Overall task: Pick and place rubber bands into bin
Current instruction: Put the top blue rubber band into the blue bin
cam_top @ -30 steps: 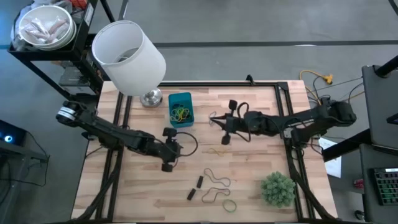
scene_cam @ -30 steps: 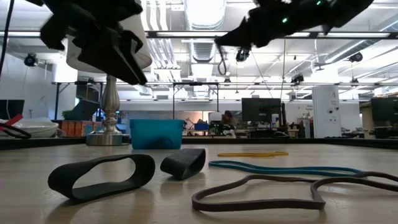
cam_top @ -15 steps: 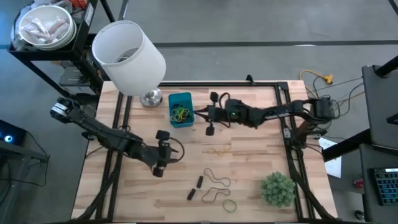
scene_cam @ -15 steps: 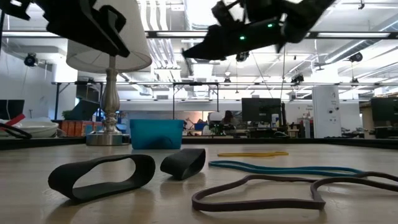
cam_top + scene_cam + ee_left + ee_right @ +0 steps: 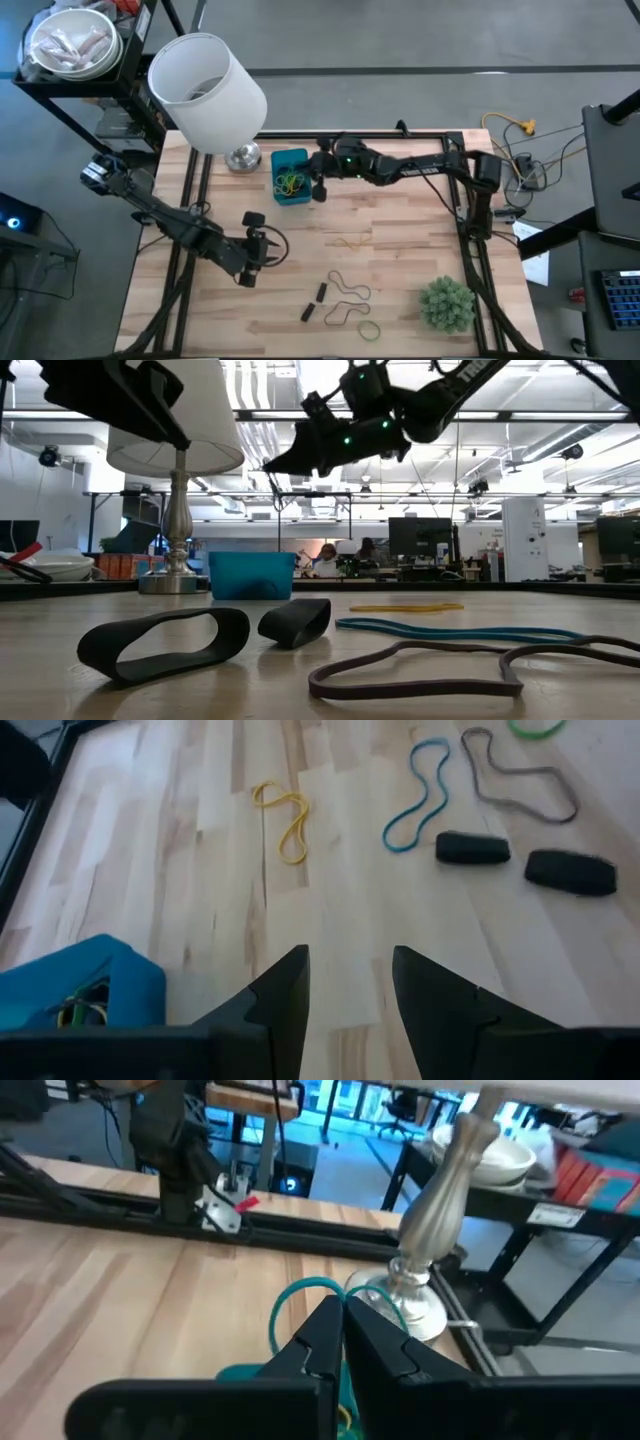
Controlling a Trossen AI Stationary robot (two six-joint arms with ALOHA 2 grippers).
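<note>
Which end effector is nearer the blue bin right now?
Right. The right end effector, shut on a teal rubber band, is at the bin's edge; the left end effector, open, is well away over bare table.

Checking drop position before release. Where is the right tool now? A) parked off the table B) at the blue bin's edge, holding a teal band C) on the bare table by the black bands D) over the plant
B: the right tool is at the edge of the bin, fingers shut on a teal rubber band in the right wrist view.
</note>
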